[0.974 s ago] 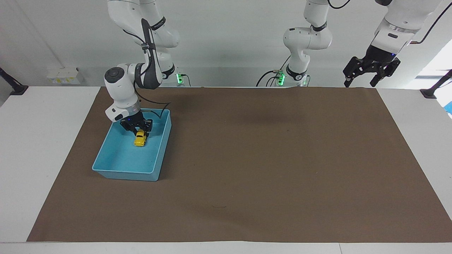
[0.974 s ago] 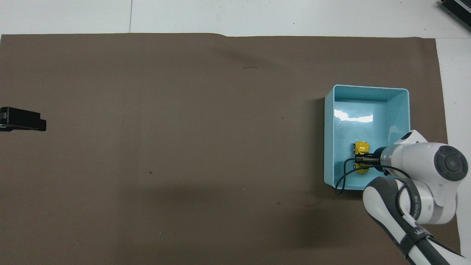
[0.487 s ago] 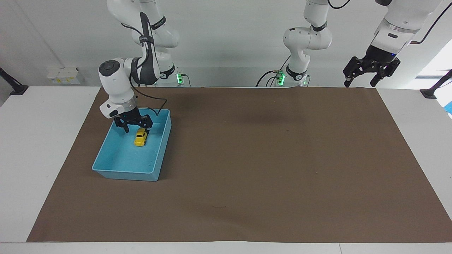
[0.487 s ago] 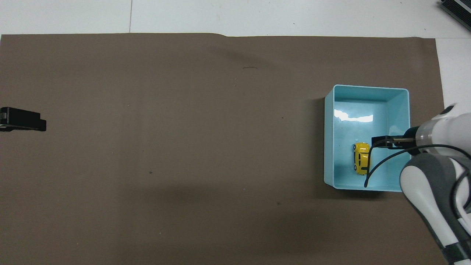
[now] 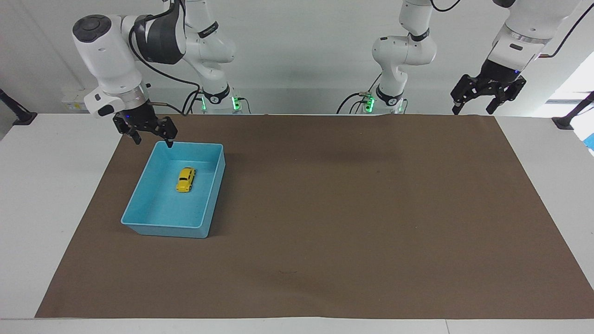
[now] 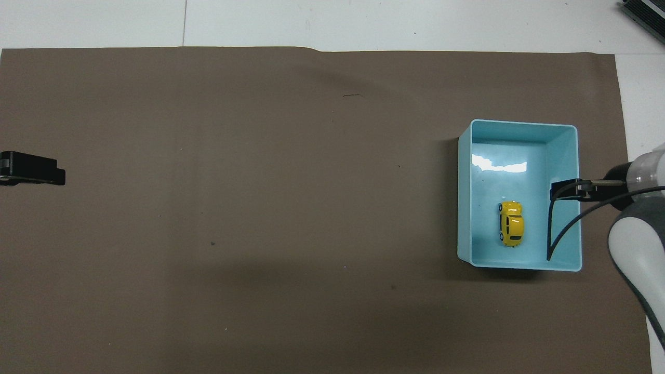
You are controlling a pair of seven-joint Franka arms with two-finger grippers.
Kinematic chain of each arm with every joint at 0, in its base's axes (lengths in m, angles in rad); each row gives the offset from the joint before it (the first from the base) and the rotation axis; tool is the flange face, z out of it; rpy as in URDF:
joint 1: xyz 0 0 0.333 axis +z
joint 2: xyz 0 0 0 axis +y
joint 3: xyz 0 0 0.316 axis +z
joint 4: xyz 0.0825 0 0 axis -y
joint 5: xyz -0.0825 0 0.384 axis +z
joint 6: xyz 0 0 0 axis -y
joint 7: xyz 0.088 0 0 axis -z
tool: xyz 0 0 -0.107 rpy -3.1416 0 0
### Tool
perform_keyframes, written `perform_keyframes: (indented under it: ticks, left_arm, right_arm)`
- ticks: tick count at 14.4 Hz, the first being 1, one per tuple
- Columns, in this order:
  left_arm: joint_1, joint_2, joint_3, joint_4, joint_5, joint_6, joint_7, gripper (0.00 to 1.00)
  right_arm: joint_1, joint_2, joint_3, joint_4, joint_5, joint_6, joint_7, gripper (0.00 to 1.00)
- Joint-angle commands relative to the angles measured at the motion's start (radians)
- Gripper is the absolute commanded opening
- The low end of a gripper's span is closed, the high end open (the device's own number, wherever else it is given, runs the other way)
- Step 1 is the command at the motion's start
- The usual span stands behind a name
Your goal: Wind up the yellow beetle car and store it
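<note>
The yellow beetle car (image 5: 185, 179) lies on its wheels on the floor of the blue bin (image 5: 162, 227), toward the end of the bin nearer the robots. It also shows in the overhead view (image 6: 511, 224), inside the bin (image 6: 519, 123). My right gripper (image 5: 154, 139) is open and empty. It hangs in the air over the middle of the bin, well above the car, and shows over the bin's wall in the overhead view (image 6: 563, 189). My left gripper (image 5: 474, 107) is open and empty, waiting high over the mat's edge at the left arm's end (image 6: 52, 174).
A brown mat (image 5: 352, 208) covers most of the white table (image 5: 55, 185). The bin stands on it at the right arm's end. Black clamp posts (image 5: 18, 116) (image 5: 568, 118) stand at both ends of the table, near the wall.
My right gripper has let go of the car, opened, and risen out of the bin. The car stays in the bin. The left arm has not moved.
</note>
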State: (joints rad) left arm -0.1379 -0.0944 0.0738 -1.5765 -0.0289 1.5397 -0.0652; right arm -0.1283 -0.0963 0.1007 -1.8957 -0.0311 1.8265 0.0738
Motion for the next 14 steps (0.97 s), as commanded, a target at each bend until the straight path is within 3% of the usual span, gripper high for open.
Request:
perform_keyframes:
  ticks: [1, 11, 14]
  left_arm:
    - [0.018, 0.002, -0.011, 0.013, 0.004, -0.017, 0.007, 1.00]
    - [0.018, 0.002, -0.011, 0.013, 0.006, -0.018, 0.005, 1.00]
    - [0.018, 0.002, -0.011, 0.013, 0.004, -0.017, 0.005, 1.00]
  right_arm:
    - [0.021, 0.033, 0.008, 0.104, -0.023, -0.083, 0.018, 1.00]
    - [0.007, 0.041, -0.003, 0.365, 0.010, -0.410, -0.023, 1.00]
    - [0.013, 0.033, -0.003, 0.354, 0.013, -0.389, -0.023, 1.00]
